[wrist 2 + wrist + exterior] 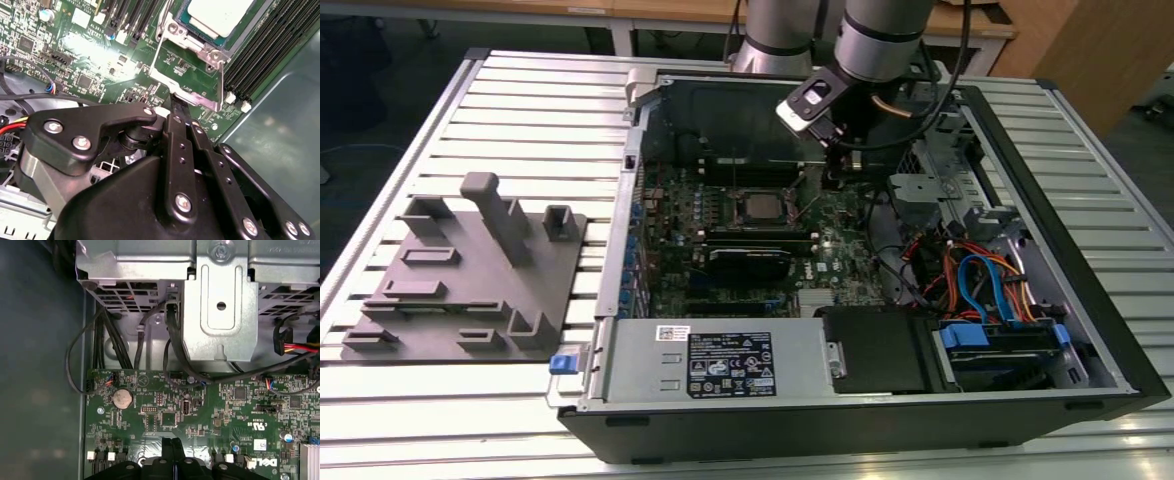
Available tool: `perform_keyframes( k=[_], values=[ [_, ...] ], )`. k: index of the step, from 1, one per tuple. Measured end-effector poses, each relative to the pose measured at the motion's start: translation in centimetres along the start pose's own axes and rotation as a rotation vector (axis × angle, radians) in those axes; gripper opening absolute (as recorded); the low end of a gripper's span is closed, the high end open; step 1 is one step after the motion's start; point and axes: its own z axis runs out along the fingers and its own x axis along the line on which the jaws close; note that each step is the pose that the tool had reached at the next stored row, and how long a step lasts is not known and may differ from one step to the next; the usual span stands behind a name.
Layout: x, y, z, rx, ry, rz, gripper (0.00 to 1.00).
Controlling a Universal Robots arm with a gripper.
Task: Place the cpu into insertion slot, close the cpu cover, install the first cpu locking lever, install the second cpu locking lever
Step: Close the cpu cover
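The arm (881,35) reaches steeply down, its claw (172,442) pointing downward with both fingers (167,451) pressed together.

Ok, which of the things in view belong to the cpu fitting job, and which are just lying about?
Job in hand:
cpu, lying in the insertion slot
cpu cover, open
pincer, shut, at the cover's edge

Just lying about:
grey block tray
power-supply box
blue cables
coin cell
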Motion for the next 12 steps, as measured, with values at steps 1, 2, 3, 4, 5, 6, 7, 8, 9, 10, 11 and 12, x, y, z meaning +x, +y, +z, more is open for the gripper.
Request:
perform_keyframes(
  k=[1, 2, 3, 4, 5, 6, 7, 8, 9, 10, 11, 12],
  values=[
    [0.00, -0.03, 0.00, 0.0001, 0.0000, 0.000, 0.10],
    [0.00, -0.04, 0.00, 0.0001, -0.0001, 0.000, 0.10],
    [0.00, -0.07, 0.00, 0.0001, -0.0001, 0.000, 0.10],
    [0.00, -0.10, 0.00, 0.0001, -0.0001, 0.000, 0.10],
    [0.00, -0.13, 0.01, 0.0001, -0.0001, 0.000, 0.10],
    [0.00, -0.16, 0.01, 0.0001, -0.0001, 0.000, 0.10],
    [0.00, -0.20, 0.01, 0.0001, -0.0001, 0.000, 0.10],
    [0.00, -0.25, 0.02, 0.0001, -0.0001, 0.000, 0.10],
    [0.00, -0.25, 0.02, 0.0001, -0.0001, 0.000, 0.10],
    [0.00, -0.26, 0.02, 0.0001, -0.0002, 0.000, 0.10],
    [0.00, -0.29, 0.02, 0.0001, -0.0001, 0.000, 0.10],
    [0.00, -0.33, 0.03, 0.0000, -0.0001, 0.000, 0.10]
  ],
)
